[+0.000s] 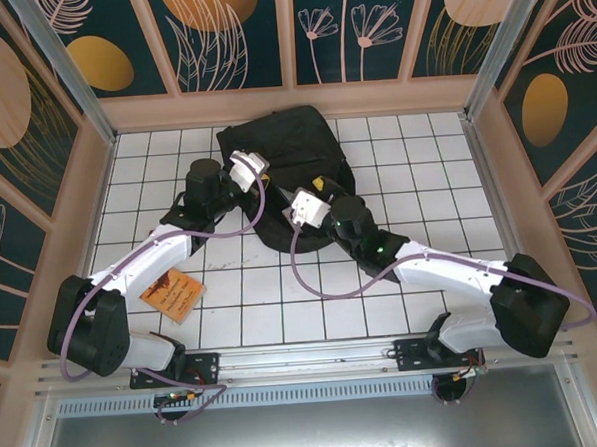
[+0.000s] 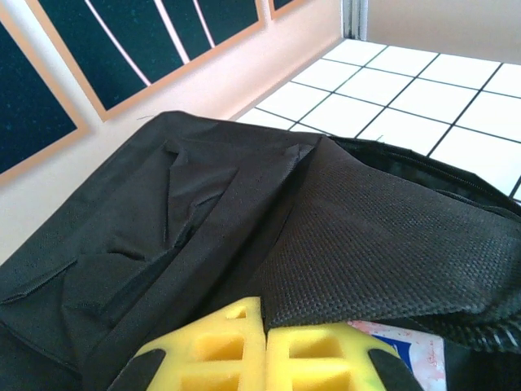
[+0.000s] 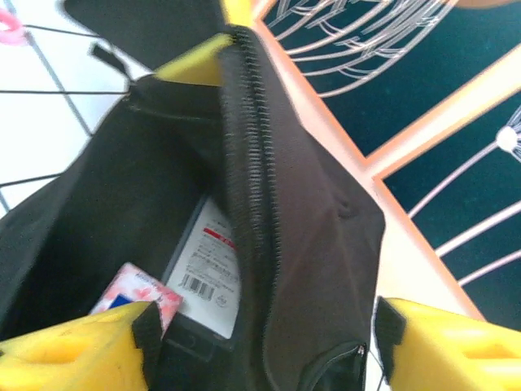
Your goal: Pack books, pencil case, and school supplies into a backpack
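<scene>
I stand before a white tabletop [image 1: 431, 277] ruled by dark lines into squares, bright under even light with hardly a shadow on it. Pale peach wooden boards [image 1: 292, 104] rim it at the back and both sides. Above them rise dark teal wall panels [image 1: 239, 36], drawn with thin feathery plants and orange-tan discs [image 1: 100, 62] and set in peach frames. Silvery metal posts [image 1: 60, 66] stand at the back corners. Along the near edge runs an aluminium rail [image 1: 316, 365], and a dull grey sheet [image 1: 310, 433] lies below it.

Made out no legible wording anywhere, only a white label [image 3: 213, 262] bearing a red bar, a barcode and print too small to read, inside the backpack [image 3: 317, 244] beside a pink-white card [image 3: 132, 292] with a blue patch.
</scene>
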Robot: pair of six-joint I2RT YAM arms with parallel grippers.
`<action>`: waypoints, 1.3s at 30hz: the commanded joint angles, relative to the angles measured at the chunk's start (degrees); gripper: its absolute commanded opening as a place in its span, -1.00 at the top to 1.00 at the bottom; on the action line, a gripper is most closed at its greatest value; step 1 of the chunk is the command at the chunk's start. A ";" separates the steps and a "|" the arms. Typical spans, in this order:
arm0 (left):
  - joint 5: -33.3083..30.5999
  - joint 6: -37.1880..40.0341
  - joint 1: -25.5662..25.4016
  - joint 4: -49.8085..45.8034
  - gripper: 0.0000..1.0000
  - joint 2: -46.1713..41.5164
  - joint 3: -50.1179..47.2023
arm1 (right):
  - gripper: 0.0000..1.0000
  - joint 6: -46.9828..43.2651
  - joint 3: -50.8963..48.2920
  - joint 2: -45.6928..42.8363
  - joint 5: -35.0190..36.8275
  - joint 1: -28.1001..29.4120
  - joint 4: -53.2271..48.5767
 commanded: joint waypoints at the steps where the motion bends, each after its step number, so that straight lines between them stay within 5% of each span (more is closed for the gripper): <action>1: 1.95 -0.97 0.15 2.38 1.00 -2.67 -0.24 | -0.11 -0.57 4.05 2.40 0.85 -2.50 3.65; 5: 1.02 -1.14 0.16 2.94 1.00 -3.31 -0.77 | 0.63 0.43 7.03 3.59 -3.56 -5.40 -1.82; 8: 0.85 -1.49 0.19 3.08 1.00 -3.33 -0.93 | 0.98 1.28 9.20 3.66 -7.81 -6.88 -6.27; 13: -0.48 -4.15 0.22 4.97 1.00 -3.32 -1.23 | 1.00 1.62 13.32 3.08 -12.94 -7.23 -13.97; 14: -1.04 -5.32 0.15 5.42 0.89 -3.41 -1.38 | 1.00 2.38 14.54 2.99 -14.45 -7.45 -15.83; 15: -1.98 -7.36 0.16 6.03 0.58 -3.57 -1.21 | 1.00 4.19 16.17 3.11 -14.58 -7.54 -17.56; 18: -4.59 -17.05 0.29 6.53 -0.69 -4.19 0.21 | 1.00 13.48 25.91 6.01 -10.22 -8.26 -27.04; 20: -4.91 -22.52 0.27 5.04 -0.96 -4.67 2.04 | 1.00 19.97 33.29 8.38 -9.32 -9.08 -35.42; 25: -9.32 -31.95 0.23 -0.50 -0.95 -8.68 5.00 | 1.00 25.67 41.24 9.80 -12.66 -10.18 -44.72; 29: -18.25 -40.19 0.24 -12.23 -0.97 -11.05 8.18 | 1.00 43.15 44.65 10.48 -6.50 -10.91 -47.40; 35: -30.01 -49.22 0.40 -25.82 -0.97 -11.16 8.73 | 1.00 54.74 52.19 11.90 -13.18 -13.37 -55.65; 39: -30.56 -56.77 4.16 -32.03 -0.97 -7.62 7.95 | 1.00 55.64 52.34 10.79 -21.39 -14.62 -55.40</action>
